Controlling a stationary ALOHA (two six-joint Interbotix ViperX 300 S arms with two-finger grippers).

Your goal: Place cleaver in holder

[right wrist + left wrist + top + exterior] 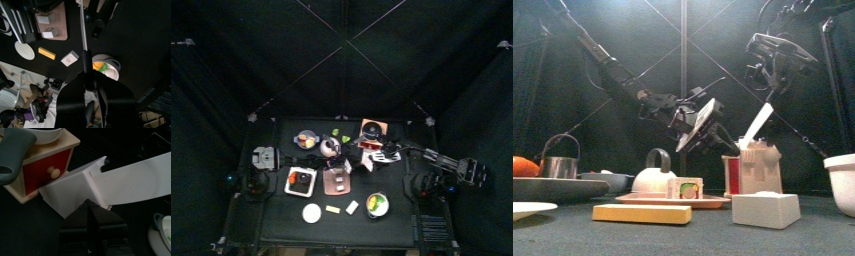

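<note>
The cleaver (127, 175) is a flat whitish blade held in the air above the table. My left gripper (90, 215) is at the holder, the blade spreading out past the jaws. In the right wrist view the cleaver (83, 35) shows edge-on as a thin pale line rising from my right gripper (87, 72), which is shut on it. The holder (751, 168), a pale block with dark stripes, is near the red box. A white slanted strip (760, 120) rises above it, below the right arm; I cannot tell whether it touches the holder.
A red wooden box with a knob (47, 168) stands behind the cleaver. Near the front edge lie a reddish-brown board (673, 200), a yellow block (640, 213) and a white block (764, 210). A bowl of fruit (107, 67) sits below the right arm, and a white plate (25, 49) at the front left.
</note>
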